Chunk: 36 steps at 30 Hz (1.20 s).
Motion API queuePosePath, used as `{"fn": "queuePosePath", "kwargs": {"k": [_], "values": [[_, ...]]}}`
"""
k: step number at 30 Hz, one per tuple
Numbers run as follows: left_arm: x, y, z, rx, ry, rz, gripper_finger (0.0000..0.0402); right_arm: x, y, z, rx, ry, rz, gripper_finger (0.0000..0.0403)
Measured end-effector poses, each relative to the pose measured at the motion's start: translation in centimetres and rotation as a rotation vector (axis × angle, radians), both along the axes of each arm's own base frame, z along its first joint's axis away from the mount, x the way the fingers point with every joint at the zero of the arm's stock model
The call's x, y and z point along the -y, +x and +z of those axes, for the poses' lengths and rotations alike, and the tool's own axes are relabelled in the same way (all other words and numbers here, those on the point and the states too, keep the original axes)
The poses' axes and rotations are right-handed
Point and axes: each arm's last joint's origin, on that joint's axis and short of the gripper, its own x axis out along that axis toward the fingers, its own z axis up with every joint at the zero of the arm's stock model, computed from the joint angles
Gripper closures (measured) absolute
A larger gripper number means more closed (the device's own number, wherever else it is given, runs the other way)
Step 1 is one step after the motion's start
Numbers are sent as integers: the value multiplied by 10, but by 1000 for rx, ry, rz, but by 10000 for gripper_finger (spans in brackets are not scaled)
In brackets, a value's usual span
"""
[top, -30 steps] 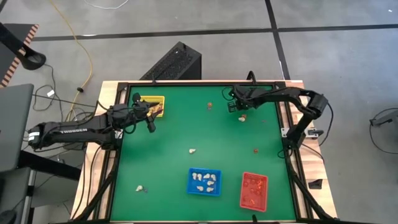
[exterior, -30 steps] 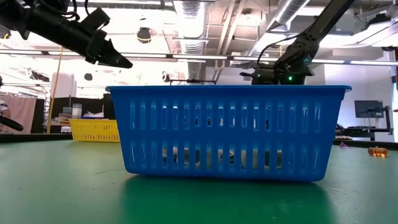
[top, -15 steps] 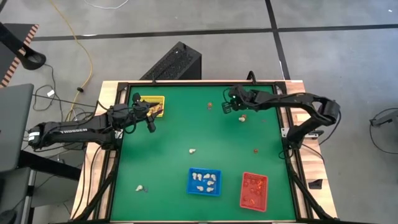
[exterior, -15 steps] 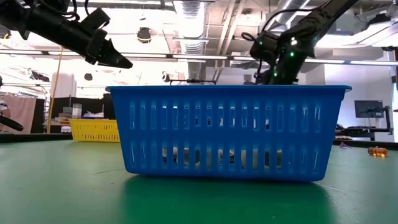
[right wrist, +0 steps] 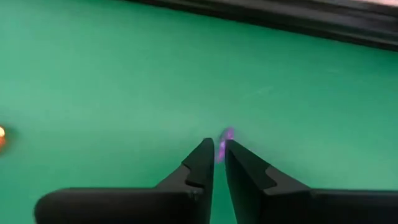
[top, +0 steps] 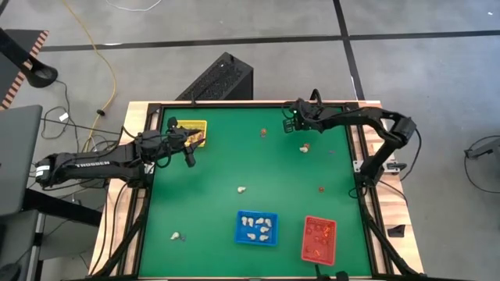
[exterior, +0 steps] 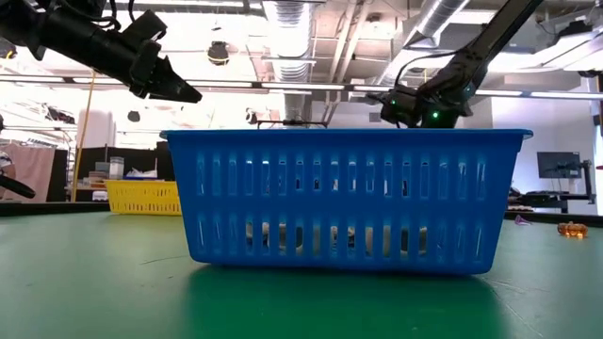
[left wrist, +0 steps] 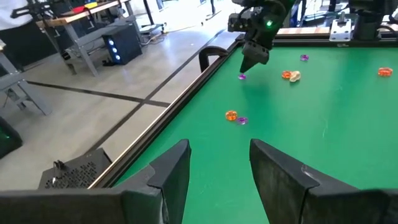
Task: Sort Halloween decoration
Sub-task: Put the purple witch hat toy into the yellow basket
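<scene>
The Halloween decoration lies scattered on the green table: cream trinkets (top: 241,189) (top: 176,235), an orange one (top: 264,133), an orange-and-cream pair (top: 305,147) and a dark one (top: 320,188). My right gripper (top: 289,125) hangs over the far right of the table, pointing steeply down. Its fingers (right wrist: 219,155) are nearly together with a tiny purple trinket (right wrist: 222,144) at their tips. My left gripper (left wrist: 217,168) waits open in the air beside the yellow tray (top: 193,129) and holds nothing. My right gripper holds nothing, and the purple trinket (right wrist: 224,138) lies on the table just past its two fingertips. The fingers come from above, slanting down. In the left wrist view the trinket (left wrist: 242,76) shows right at the fingertips.
Near the front edge stand a blue tray (top: 257,228) with cream trinkets and a red tray (top: 319,238) with orange ones. More purple and orange trinkets (left wrist: 242,120) (left wrist: 303,57) lie near the far edge. A black frame (top: 250,104) rims the table.
My right gripper first reached toward the table's left. It has since drawn back toward the far edge and risen. My left arm has kept still.
</scene>
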Motion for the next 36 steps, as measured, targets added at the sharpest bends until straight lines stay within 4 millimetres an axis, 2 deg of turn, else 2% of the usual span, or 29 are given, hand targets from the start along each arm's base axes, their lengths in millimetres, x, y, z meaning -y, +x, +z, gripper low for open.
{"fn": "queuePosePath", "kwargs": {"k": [13, 19, 26, 29, 36], "values": [[0, 0, 0, -5, 10, 0, 244, 5, 2, -5, -16, -44, -23, 263], [0, 0, 0, -5, 10, 0, 244, 8, 7, -26, -57, -22, -23, 264], [0, 0, -1, -13, 8, 1, 244, 4, 14, -36, -110, -63, -23, 290], [0, 0, -1, -15, 9, 0, 244, -3, 17, -33, -135, -89, -15, 315], [0, 0, -1, -24, 13, 0, 244, -20, 25, -15, -77, -105, 55, 374]]}}
